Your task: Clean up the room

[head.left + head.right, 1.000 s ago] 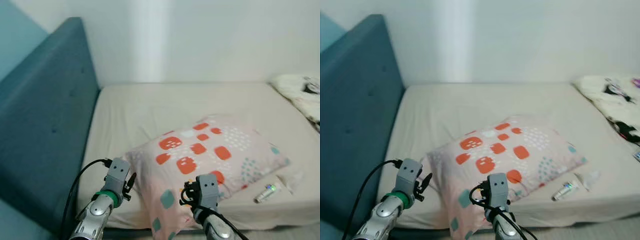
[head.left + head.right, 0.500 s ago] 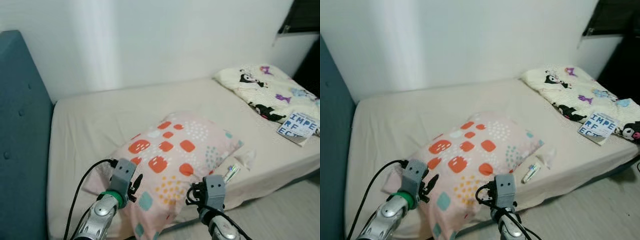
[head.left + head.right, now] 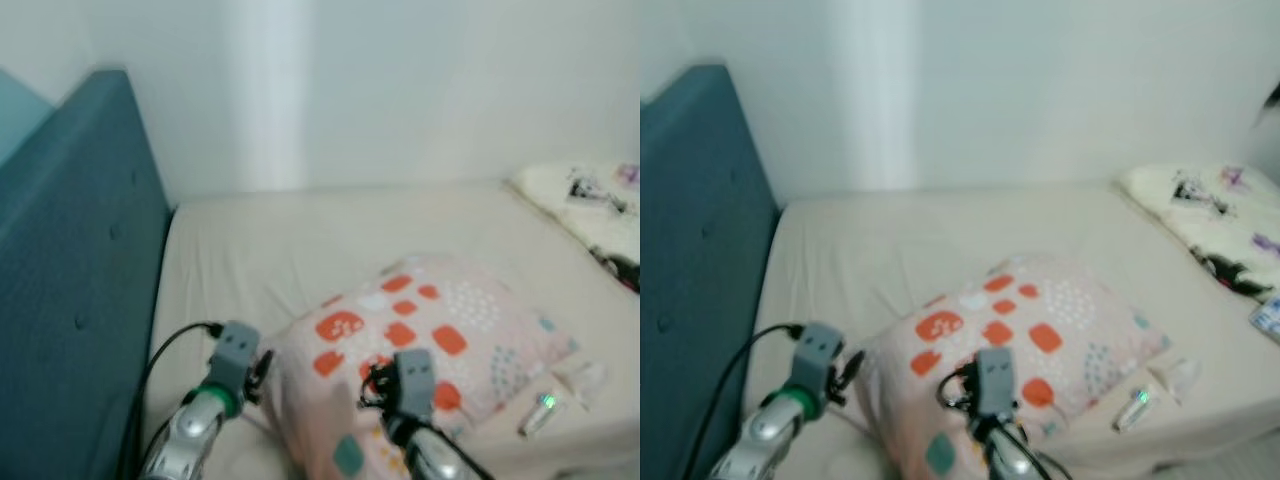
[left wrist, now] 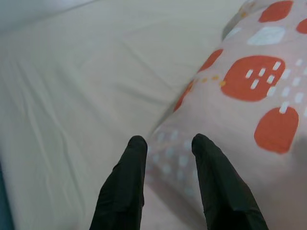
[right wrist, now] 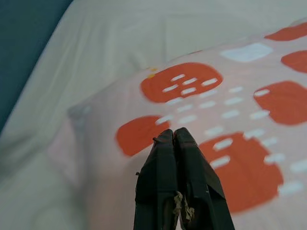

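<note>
Two claws over the pillow (image 3: 420, 330): left claw (image 4: 165, 143) parted, empty; right claw (image 5: 173, 136) closed, empty.

You had the pink pillow (image 3: 420, 335) with orange patches lying flat near the bed's (image 3: 300, 230) front edge, and a small tube (image 3: 537, 415) lay beside its right corner, at the edge.

A: Where do the head views look from?
B: High, forward and down over the bed (image 3: 300, 240).
A: And the wrists?
B: Close along each claw, both sharing the pillow (image 4: 249, 96).
</note>
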Controlling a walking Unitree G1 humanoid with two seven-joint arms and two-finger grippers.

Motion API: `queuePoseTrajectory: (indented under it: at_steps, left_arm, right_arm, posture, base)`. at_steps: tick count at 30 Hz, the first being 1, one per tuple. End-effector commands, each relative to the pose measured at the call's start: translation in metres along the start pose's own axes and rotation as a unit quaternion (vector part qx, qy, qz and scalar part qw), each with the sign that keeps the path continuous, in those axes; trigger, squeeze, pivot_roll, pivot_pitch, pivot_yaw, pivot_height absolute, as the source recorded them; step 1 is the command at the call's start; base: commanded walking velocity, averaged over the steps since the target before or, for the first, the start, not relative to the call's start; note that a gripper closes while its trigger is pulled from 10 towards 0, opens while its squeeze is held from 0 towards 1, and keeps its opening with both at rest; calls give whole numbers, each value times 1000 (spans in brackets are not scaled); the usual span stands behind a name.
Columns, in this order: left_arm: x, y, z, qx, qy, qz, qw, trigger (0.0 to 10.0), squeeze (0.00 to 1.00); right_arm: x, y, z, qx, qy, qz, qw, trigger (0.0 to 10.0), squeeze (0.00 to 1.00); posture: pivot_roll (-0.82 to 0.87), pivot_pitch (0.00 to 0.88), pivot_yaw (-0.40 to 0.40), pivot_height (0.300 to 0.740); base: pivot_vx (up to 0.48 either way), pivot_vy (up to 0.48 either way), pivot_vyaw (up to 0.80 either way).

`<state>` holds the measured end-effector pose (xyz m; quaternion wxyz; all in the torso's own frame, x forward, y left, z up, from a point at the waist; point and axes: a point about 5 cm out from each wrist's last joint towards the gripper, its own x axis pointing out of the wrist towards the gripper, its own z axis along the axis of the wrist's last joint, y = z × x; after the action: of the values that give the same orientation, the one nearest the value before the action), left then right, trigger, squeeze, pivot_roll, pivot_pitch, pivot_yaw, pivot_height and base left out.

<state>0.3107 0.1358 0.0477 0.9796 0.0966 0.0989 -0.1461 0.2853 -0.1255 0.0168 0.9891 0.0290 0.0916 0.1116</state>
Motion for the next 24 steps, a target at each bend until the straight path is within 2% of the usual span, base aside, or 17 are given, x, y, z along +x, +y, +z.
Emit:
queuePoseTrajectory:
  at_steps: [1, 4, 6, 8, 10, 11, 12, 16, 20, 24]
  left_arm:
    - [-2, -7, -7, -3, 12, -12, 1000, 10000, 0]
    - [-3, -7, -8, 2, 14, -16, 1000, 10000, 0]
    - [-8, -3, -13, 31, 14, -19, 999, 10000, 0]
    - [-10, -2, -14, 43, 15, -20, 999, 10000, 0]
    - [-14, 4, -18, 37, 19, -7, 999, 10000, 0]
    - [-22, 15, -25, 22, 29, 22, 999, 10000, 0]
    - [-26, 18, -28, 15, 33, 34, 999, 10000, 0]
    - [-35, 26, -31, -6, 31, 67, 997, 10000, 0]
    - [-39, 29, -30, -15, 24, 77, 997, 10000, 0]
    - [-40, 26, -27, -8, 25, 50, 998, 10000, 0]
  right_arm:
    - [-6, -4, -9, 6, 16, -9, 1000, 10000, 0]
    - [-6, -3, -9, 6, 18, -3, 1000, 10000, 0]
    - [-5, 1, -9, -1, 22, 16, 1000, 10000, 0]
    - [-4, 3, -10, -4, 23, 23, 999, 10000, 0]
    - [-1, 3, -6, -8, 20, 28, 999, 10000, 0]
    - [5, 5, 2, -15, 11, 38, 999, 10000, 0]
    - [8, 5, 6, -16, 6, 42, 999, 10000, 0]
    - [18, 6, 21, -19, -13, 50, 998, 10000, 0]
    - [24, 6, 32, -19, -27, 50, 998, 10000, 0]
    - [34, -2, 50, 5, -51, 24, 998, 10000, 0]
  posture:
    - [-161, 0, 69, 740]
    - [-159, 0, 66, 740]
    - [-133, 0, 51, 740]
    - [-133, 0, 51, 740]
    - [-100, 0, 28, 740]
    - [-76, 0, 12, 740]
    - [-71, 0, 9, 740]
    - [-16, 0, -18, 740]
    - [5, 4, -27, 740]
    - [14, 9, -22, 740]
  base:
    - [0, 0, 0]
    - [0, 0, 0]
    - [0, 0, 0]
    - [0, 0, 0]
    - [0, 0, 0]
    - [0, 0, 0]
    - [0, 0, 0]
    - [0, 0, 0]
    - [0, 0, 0]
    - [0, 0, 0]
